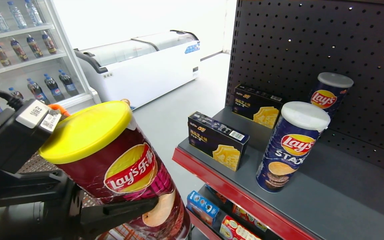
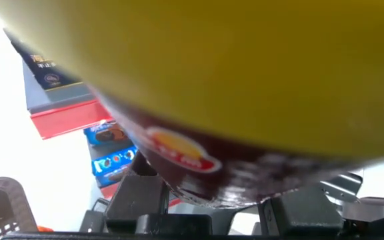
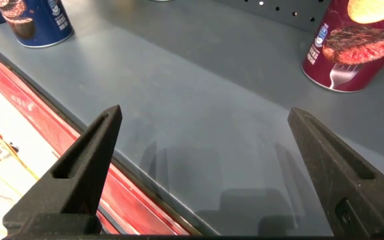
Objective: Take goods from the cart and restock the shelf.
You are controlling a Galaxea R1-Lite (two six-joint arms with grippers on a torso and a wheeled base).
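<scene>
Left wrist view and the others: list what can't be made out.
Left wrist view: the yellow lid of the red chip can, blurred, hides most of the shelf.
Head view: that can hides most of the cart.
Right wrist view: the edge cuts off the top of another red can.

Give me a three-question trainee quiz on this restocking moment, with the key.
1. True or false: the left gripper is shut on the maroon cylindrical chip canister with the yellow plastic lid.
2. In the head view, how many dark blue white-lidded chip canisters stand on the grey metal shelf? A one, B two, C four.
3. Fill in: the right gripper hangs ____ over the shelf.
Key: 1 true; 2 B; 3 open.
</scene>
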